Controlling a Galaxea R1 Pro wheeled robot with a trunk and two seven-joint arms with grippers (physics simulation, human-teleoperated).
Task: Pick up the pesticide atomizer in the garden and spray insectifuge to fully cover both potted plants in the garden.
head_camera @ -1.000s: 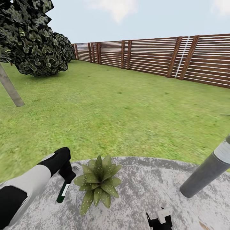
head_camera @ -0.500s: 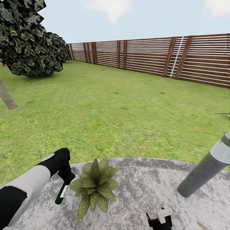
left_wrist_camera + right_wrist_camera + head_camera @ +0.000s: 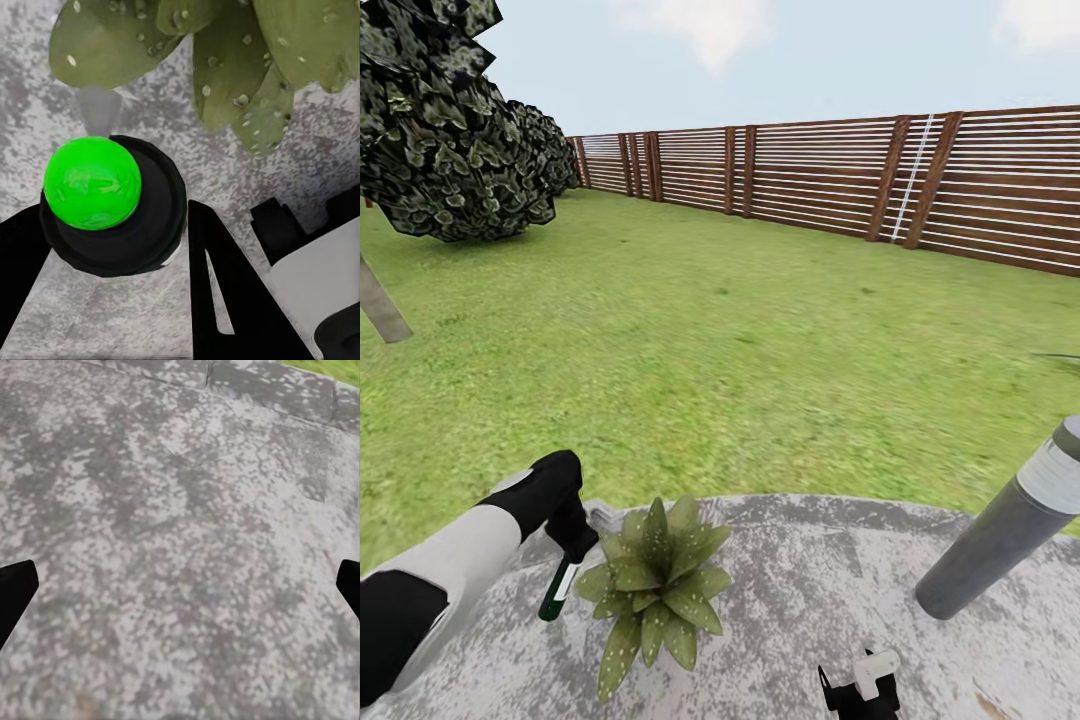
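One potted plant (image 3: pixel 655 582), a low rosette of pointed, speckled green leaves, stands on the round grey patio (image 3: pixel 810 590). My left gripper (image 3: pixel 572 545) is just to its left, shut on the pesticide atomizer (image 3: pixel 558 590), a small dark bottle with a pale label that hangs tilted below the fingers. In the left wrist view the atomizer (image 3: pixel 112 202) has a bright green top. It points at the plant's leaves (image 3: pixel 225 60), with a faint pale cone at its nozzle. My right gripper (image 3: pixel 857 690) is low over the patio, open and holding nothing (image 3: pixel 180 589). The second potted plant is out of view.
A grey bollard lamp (image 3: pixel 1000 540) stands on the patio's right side. Green lawn (image 3: pixel 740 340) stretches to a brown slatted fence (image 3: pixel 840 185). A big dark bush (image 3: pixel 445 130) and a grey trunk (image 3: pixel 380 305) are at the far left.
The view swung slightly right at first. My left gripper has since lifted the atomizer a little and brought it closer to the plant. The right gripper has not moved.
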